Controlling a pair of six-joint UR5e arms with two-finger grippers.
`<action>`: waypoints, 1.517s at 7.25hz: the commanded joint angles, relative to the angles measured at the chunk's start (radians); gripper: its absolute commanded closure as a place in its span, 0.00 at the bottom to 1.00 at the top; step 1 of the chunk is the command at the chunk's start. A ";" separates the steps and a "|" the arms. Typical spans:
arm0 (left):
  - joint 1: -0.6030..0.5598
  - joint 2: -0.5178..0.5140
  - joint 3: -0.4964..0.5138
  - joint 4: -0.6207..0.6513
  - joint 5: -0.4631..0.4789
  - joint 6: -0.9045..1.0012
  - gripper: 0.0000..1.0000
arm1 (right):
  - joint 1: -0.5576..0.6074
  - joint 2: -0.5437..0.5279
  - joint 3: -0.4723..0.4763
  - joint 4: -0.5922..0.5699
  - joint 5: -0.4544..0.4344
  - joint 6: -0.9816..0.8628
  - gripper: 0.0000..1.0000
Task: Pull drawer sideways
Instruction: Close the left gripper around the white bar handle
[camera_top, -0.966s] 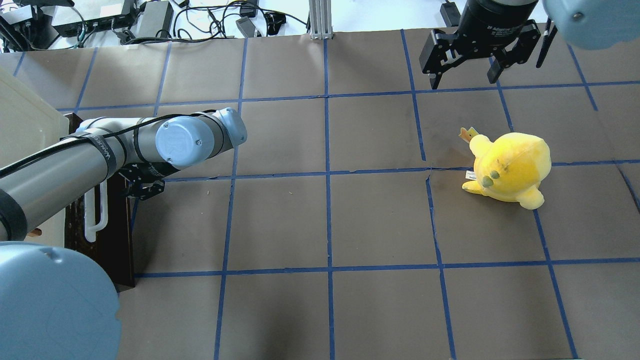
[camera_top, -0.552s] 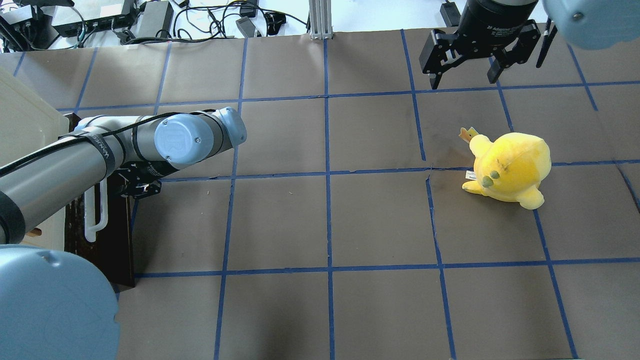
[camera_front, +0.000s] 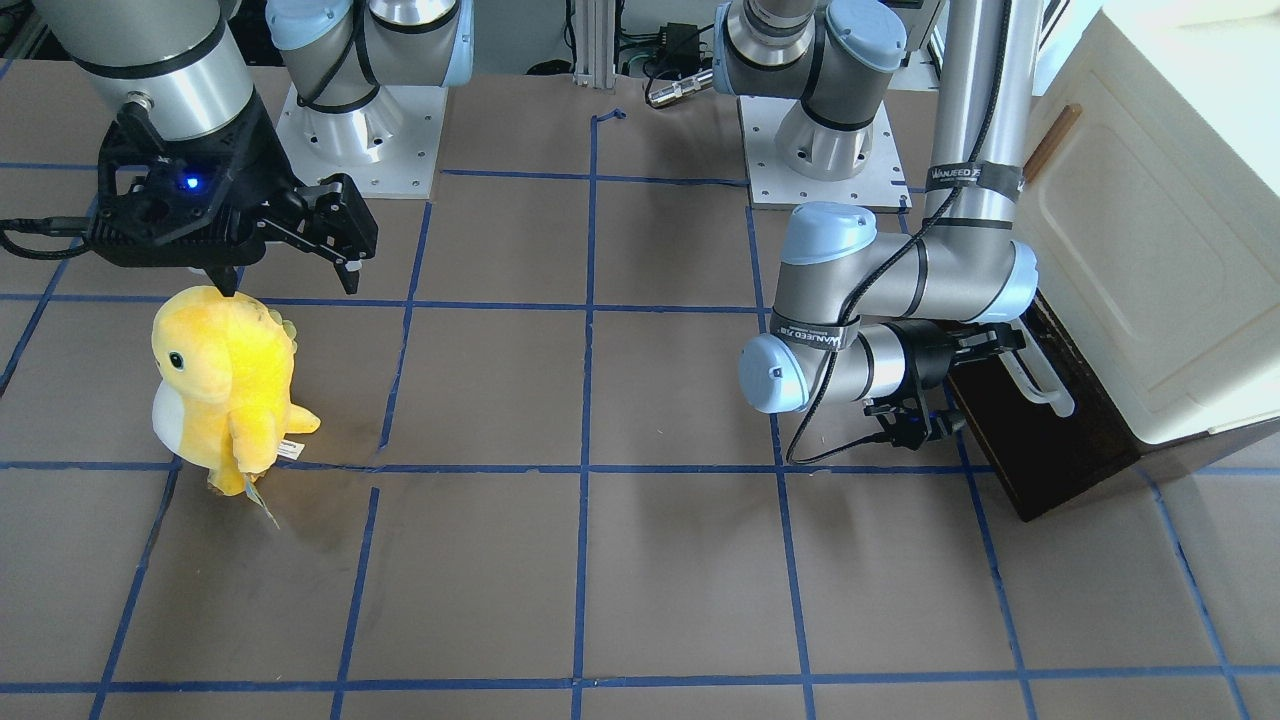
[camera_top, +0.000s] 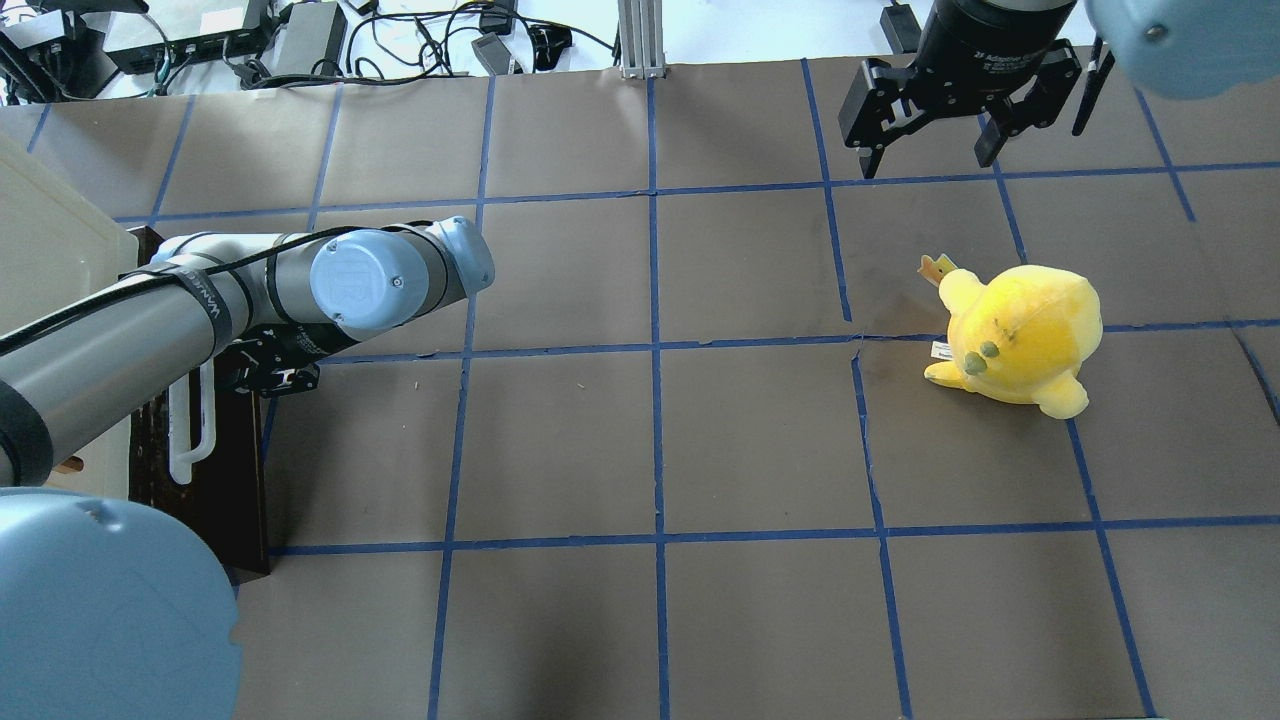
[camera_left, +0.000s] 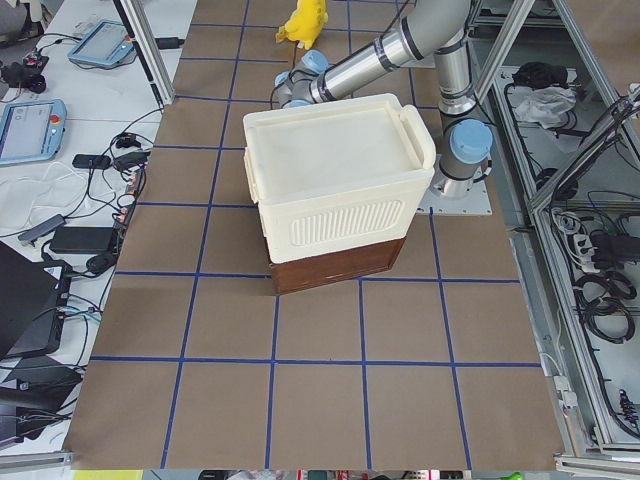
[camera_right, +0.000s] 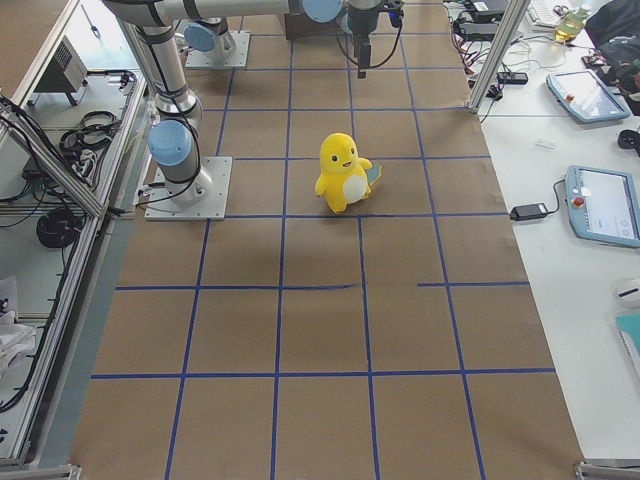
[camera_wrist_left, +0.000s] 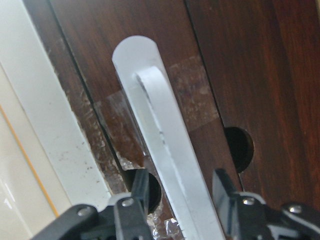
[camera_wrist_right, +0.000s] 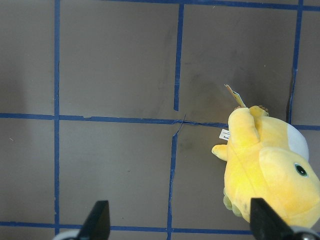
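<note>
Your left gripper (camera_wrist_left: 177, 192) has the white handle (camera_wrist_left: 155, 115) between its jaws, and they are apart. One finger (camera_wrist_left: 131, 202) shows a sliver of gap to the bar, while the other looks at or almost at it. Close until both pads bear flat on the bar before you load it.

The grip sits towards one end of the handle, not its middle, so an uneven pull could probably twist the drawer (camera_front: 1050, 450) in its slides. Keep the wrist level and draw slowly, straight out from the dark wooden front.

The drawer lies at the foot of the cream cabinet (camera_front: 1150, 250) at the table's (camera_top: 760, 430) left end, and it looks pushed in. Watch that the cabinet itself does not slide.

Your right gripper (camera_top: 927, 160) hangs spread wide near the plush toy (camera_top: 1020, 335), well apart from the drawer. Leave it parked.
</note>
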 joint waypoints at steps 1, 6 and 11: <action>-0.008 0.003 0.002 0.004 -0.007 0.001 0.85 | 0.000 0.000 0.000 0.000 0.000 0.000 0.00; -0.013 -0.008 0.005 0.009 -0.006 0.001 1.00 | 0.000 0.000 0.000 0.000 0.000 0.000 0.00; -0.030 -0.015 0.014 0.013 -0.007 0.004 1.00 | 0.000 0.000 0.000 0.000 0.000 0.000 0.00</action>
